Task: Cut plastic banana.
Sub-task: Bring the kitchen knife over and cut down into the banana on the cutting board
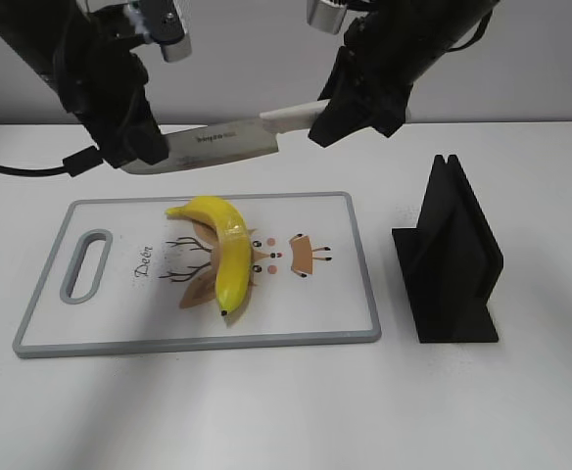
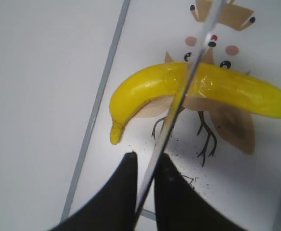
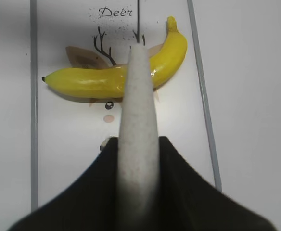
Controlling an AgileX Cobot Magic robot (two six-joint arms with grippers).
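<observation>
Knife (image 1: 222, 137) held aloft: right gripper (image 1: 317, 116) clamps the handle, left gripper (image 1: 159, 149) pinches the blade. Banana (image 1: 222, 257) lies uncut on cutting board (image 1: 350, 294), mid-table toward the left edge. Positioning step; next calls for a level descent.

Bright even light, soft shadows on table (image 1: 266, 411); wrist views blurry close up.

wall (image 1: 257, 59) — plain pale grey | table (image 1: 266, 411) — white, matte | light — soft, even
</observation>
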